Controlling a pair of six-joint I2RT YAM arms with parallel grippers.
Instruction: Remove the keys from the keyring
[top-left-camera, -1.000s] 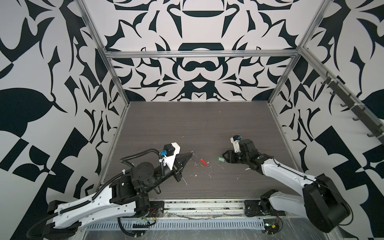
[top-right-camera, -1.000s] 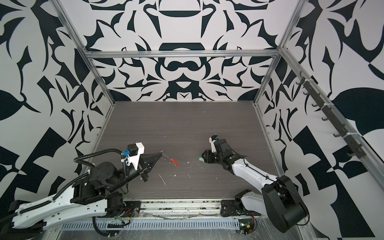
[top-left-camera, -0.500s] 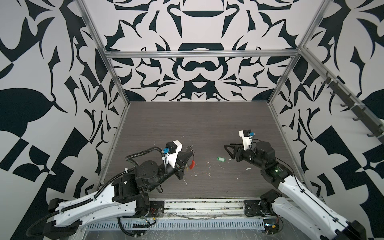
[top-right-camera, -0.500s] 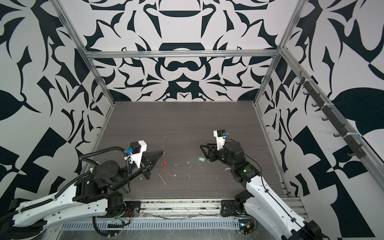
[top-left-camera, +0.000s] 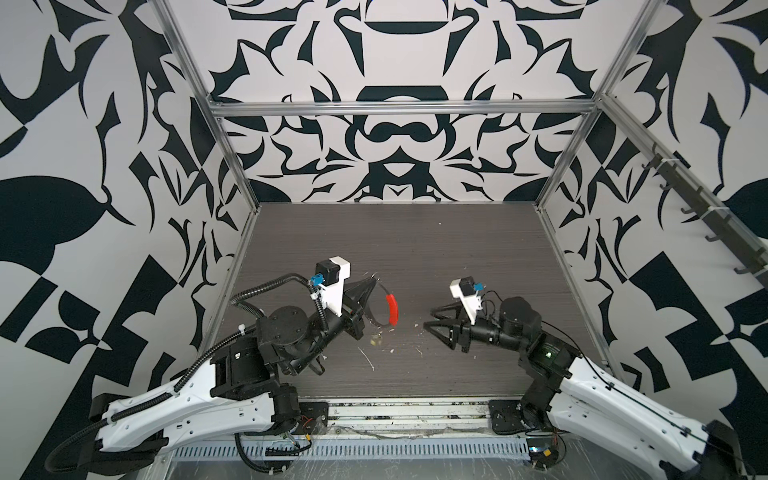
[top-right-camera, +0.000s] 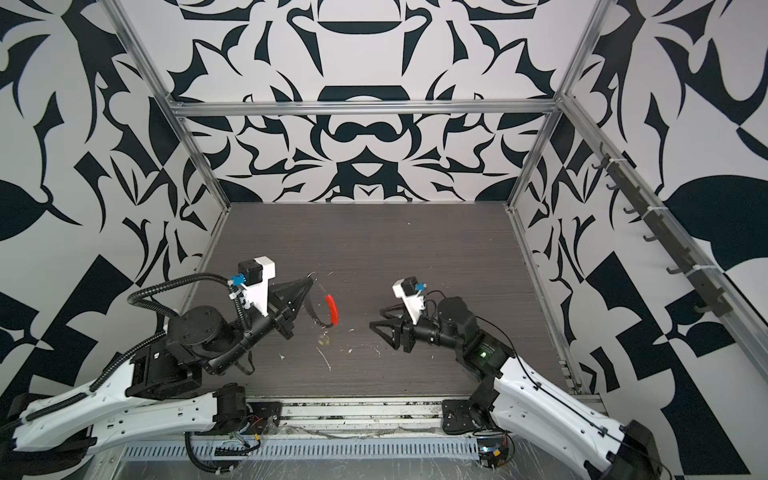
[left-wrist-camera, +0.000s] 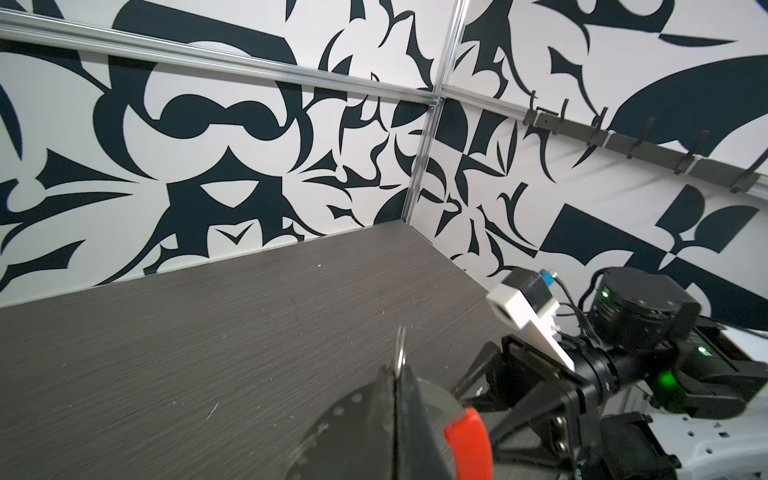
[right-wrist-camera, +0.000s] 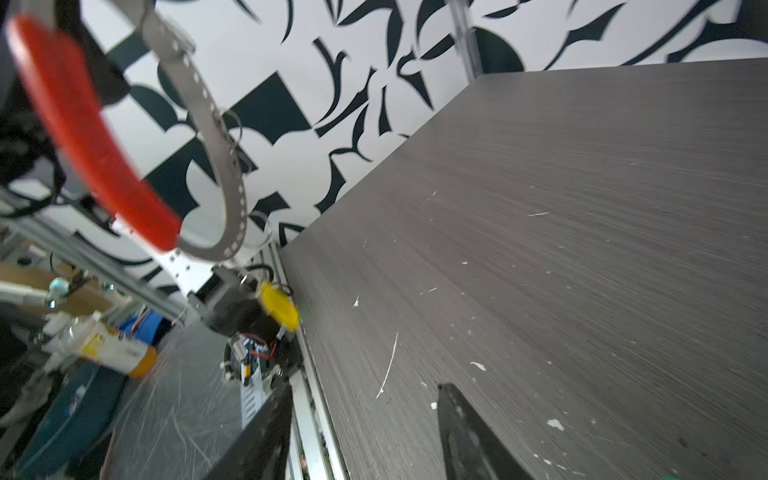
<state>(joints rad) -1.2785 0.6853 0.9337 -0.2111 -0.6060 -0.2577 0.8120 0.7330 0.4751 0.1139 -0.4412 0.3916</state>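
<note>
My left gripper (top-left-camera: 374, 280) (top-right-camera: 309, 280) is raised above the dark table (top-left-camera: 415, 249) and shut on the keyring (top-left-camera: 392, 307) (top-right-camera: 331, 309), a grey perforated hoop with a red section. The hoop hangs edge-down from its fingertips (left-wrist-camera: 395, 374). A blurred key with a yellow tag (top-left-camera: 377, 340) (top-right-camera: 323, 340) (right-wrist-camera: 278, 307) sits just below the hoop's lowest point; I cannot tell whether it is still attached. My right gripper (top-left-camera: 430, 319) (top-right-camera: 377, 317) (right-wrist-camera: 365, 390) faces the hoop (right-wrist-camera: 220, 166) from the right, open and holding nothing.
White flecks and scratches (top-left-camera: 368, 359) mark the table near the front. Patterned walls close in on three sides. A rail of hooks (top-left-camera: 706, 208) runs along the right wall. A metal rail (top-left-camera: 395, 409) borders the table's front edge.
My left gripper has lifted the keyring off the table, and the hoop now hangs below it. My right gripper has moved slightly to the left, toward the table's middle, and risen.
</note>
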